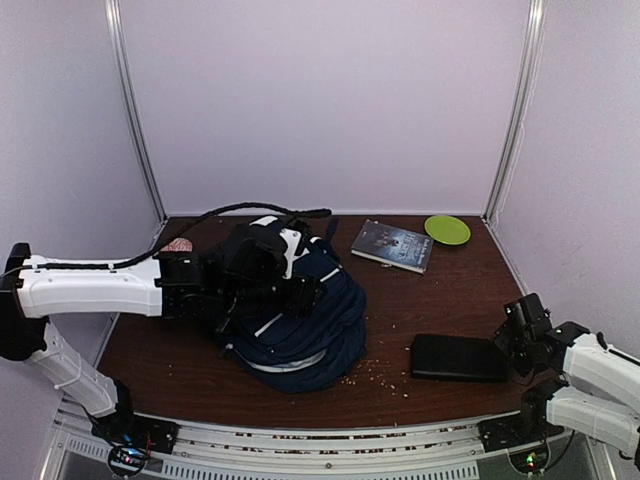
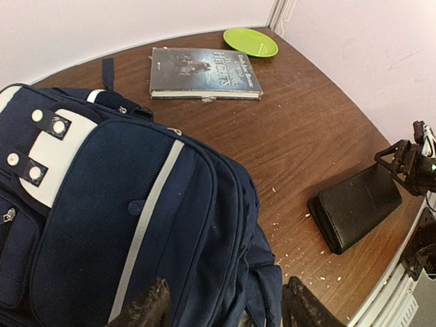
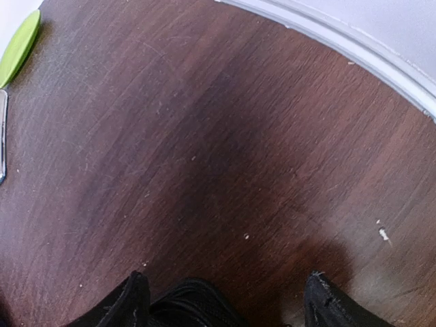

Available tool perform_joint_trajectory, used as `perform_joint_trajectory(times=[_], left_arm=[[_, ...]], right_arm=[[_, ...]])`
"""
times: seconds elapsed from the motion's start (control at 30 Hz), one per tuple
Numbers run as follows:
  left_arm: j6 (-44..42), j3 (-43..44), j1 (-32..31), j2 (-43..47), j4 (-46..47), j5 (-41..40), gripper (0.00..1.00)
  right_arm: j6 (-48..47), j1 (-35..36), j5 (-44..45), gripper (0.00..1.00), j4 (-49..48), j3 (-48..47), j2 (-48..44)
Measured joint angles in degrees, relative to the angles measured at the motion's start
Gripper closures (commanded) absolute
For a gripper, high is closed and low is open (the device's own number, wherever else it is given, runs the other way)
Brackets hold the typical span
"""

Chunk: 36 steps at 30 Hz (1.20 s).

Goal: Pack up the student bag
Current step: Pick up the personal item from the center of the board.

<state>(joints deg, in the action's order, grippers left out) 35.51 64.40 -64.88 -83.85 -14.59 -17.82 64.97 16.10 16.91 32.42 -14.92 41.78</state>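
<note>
The student bag (image 1: 305, 330), navy with grey stripes and white buckle patches, lies in a heap at the table's middle. In the left wrist view the student bag (image 2: 102, 204) fills the left half. My left gripper (image 1: 300, 292) hovers over its top. That left gripper (image 2: 225, 310) is open, its fingertips (image 2: 146, 310) straddling the bag's folded edge without pinching it. My right gripper (image 1: 518, 338) sits at the right end of a flat black case (image 1: 458, 358). The right gripper (image 3: 228, 303) is open, with a rounded black corner of the case (image 3: 197, 303) low between its fingers.
A dark book (image 1: 392, 245) and a green plate (image 1: 447, 230) lie at the back right. A pinkish object (image 1: 178, 245) peeks out behind my left arm. Pale crumbs (image 1: 375, 372) dot the wood in front of the bag. White walls close in the table.
</note>
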Motion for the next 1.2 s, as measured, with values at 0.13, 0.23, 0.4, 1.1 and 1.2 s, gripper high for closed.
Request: perform_joint_trajectory(times=[0.13,0.23,0.4,1.1,1.2], left_arm=[[-0.2,1.0,0.0,-2.1,0.0,2.4,0.08],[-0.5,3.1,0.0,-4.5,0.2,5.0,0.09],[-0.9,6.3,0.0,-7.8,0.6,8.0,0.09],[-1.6,22.1,-0.1,-27.9,-4.5,20.9,0.12],[-2.1,24.4,-0.1,-30.9,-6.9,21.6,0.12]], right_arm=[[1.2,-0.1,-4.1,0.29,-0.9,1.0,-2.9],[2.6,0.9,-7.5,0.31,-1.1,1.6,-4.9],[7.3,9.0,-10.0,0.32,-2.5,1.7,-5.0],[10.5,28.6,-12.7,0.70,-7.7,1.9,-1.9],[10.6,28.7,-13.4,0.85,-10.0,3.0,-3.0]])
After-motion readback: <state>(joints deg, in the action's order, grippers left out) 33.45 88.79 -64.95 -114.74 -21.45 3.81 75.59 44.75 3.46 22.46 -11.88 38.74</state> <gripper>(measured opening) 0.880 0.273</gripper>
